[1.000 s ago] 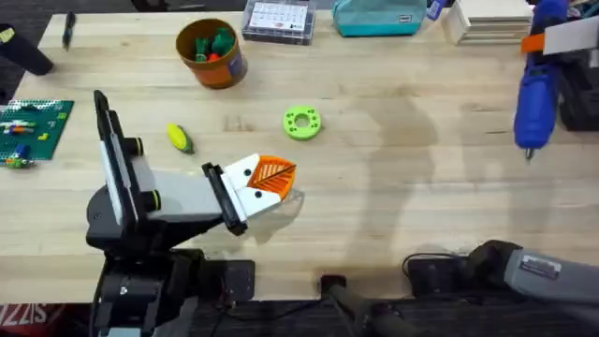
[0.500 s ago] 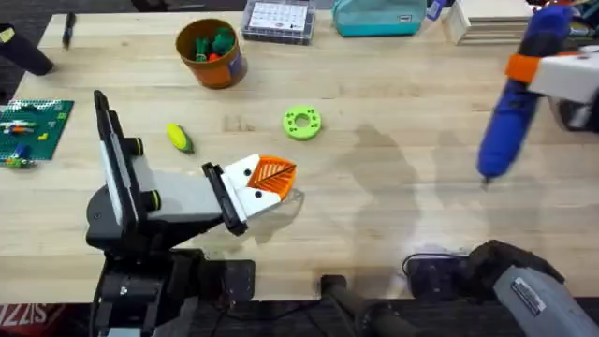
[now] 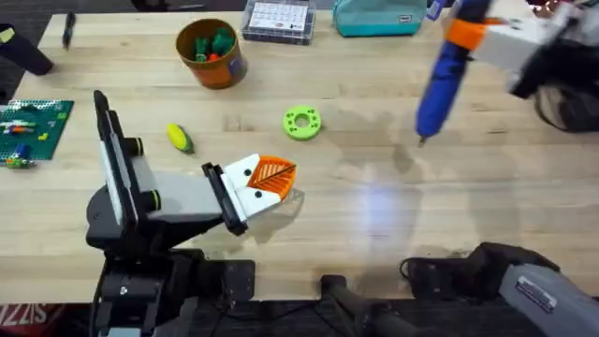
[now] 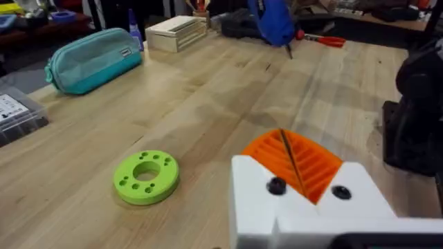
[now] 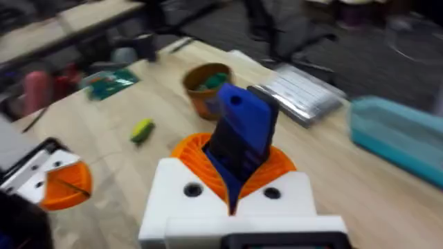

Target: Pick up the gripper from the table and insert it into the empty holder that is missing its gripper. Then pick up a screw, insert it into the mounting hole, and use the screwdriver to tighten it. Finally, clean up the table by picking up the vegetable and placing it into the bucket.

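While resting low on the table [image 3: 393,234] near its front edge: left gripper [image 3: 271,180], orange pads [image 4: 294,162] pressed together, clenched on nothing, white holder [image 3: 245,192] behind them. Just beyond, on bare wood: yellow vegetable [image 3: 180,138] and green ring disc [image 3: 301,123], well apart. Farther back, left of centre: orange bucket [image 3: 212,52], upright, toy pieces inside. Raised above the table's far right: right gripper [image 3: 468,28], grasping blue screwdriver [image 3: 440,80], tilted, thin tip down and clear of the wood. Along the far edge: teal pouch [image 3: 379,17].
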You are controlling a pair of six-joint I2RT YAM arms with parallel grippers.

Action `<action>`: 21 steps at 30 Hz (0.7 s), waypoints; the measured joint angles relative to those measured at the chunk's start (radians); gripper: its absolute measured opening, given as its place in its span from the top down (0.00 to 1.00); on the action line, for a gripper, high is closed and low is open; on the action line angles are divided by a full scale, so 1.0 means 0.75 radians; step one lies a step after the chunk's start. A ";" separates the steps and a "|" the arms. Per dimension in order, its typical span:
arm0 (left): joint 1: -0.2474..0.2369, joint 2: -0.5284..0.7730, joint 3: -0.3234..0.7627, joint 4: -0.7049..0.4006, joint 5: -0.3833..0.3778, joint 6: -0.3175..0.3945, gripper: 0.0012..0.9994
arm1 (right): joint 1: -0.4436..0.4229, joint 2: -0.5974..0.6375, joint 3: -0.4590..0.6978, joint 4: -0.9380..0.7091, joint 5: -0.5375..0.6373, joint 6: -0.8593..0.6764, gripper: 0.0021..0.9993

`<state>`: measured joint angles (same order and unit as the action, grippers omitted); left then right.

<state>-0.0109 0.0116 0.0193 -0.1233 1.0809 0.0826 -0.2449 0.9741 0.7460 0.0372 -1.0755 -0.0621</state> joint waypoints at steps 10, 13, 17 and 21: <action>0.000 0.000 0.000 0.000 0.000 0.000 0.98 | 0.525 0.073 -0.004 0.596 -0.063 0.084 0.99; 0.000 0.000 0.000 0.000 0.000 0.000 0.98 | 0.623 0.073 -0.004 0.795 -0.071 0.085 0.99; 0.000 0.000 0.000 0.000 0.000 0.000 0.98 | 0.750 0.070 -0.004 0.870 -0.015 0.120 0.99; 0.000 0.000 0.000 0.000 0.000 0.000 0.98 | 0.891 0.072 -0.004 0.873 0.096 0.168 0.99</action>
<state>-0.0109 0.0118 0.0193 -0.1230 1.0809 0.0826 0.4233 1.0277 0.7429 0.6918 -1.0038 0.0639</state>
